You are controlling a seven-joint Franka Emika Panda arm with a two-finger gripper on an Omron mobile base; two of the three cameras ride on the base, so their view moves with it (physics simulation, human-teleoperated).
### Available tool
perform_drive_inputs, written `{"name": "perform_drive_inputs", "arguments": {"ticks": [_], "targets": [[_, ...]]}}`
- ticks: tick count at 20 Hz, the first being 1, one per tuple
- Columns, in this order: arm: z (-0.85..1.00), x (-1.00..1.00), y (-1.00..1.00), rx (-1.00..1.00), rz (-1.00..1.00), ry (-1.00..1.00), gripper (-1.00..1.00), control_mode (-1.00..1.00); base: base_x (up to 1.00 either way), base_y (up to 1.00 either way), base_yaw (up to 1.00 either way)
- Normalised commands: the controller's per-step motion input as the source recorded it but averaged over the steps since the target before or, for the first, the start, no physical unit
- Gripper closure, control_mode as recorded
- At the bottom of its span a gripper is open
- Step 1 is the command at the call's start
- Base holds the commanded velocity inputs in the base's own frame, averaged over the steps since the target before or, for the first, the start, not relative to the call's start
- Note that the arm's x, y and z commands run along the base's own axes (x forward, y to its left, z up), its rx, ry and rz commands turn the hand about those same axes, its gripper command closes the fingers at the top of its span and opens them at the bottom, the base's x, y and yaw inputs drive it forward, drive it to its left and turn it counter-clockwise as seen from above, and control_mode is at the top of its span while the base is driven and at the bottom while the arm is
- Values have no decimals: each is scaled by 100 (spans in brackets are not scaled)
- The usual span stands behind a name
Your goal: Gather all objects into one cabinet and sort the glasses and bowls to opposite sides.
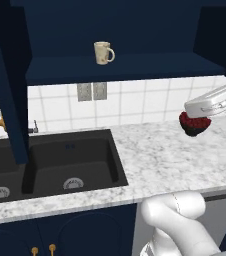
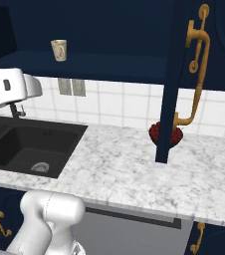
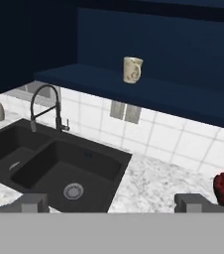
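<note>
Cream mug (image 1: 103, 52) already stands on the cabinet (image 1: 125, 67) shelf; the bowl of red berries (image 2: 165, 133) waits on the counter (image 1: 165, 160). Gripper (image 3: 111, 202) hovers open and empty, so the bowl remains.

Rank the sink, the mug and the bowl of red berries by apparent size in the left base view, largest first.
1. Sink, by far the largest.
2. Bowl, partly hidden behind the arm.
3. Mug; it sits farther back, so the last two places are unsure.
</note>
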Motion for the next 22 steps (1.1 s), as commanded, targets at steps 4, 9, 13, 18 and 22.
{"name": "perform_drive_inputs", "arguments": {"ticks": [4, 9, 13, 18, 22], "targets": [[0, 24, 0, 0, 0, -17, -100, -100, 0, 0, 0], [2, 22, 0, 1, 0, -16, -100, -100, 0, 0, 0], [36, 7, 0, 4, 0, -7, -100, -100, 0, 0, 0], [13, 36, 0, 4, 0, 0, -100, -100, 0, 0, 0], [0, 28, 0, 6, 0, 0, -100, -100, 0, 0, 0]]}}
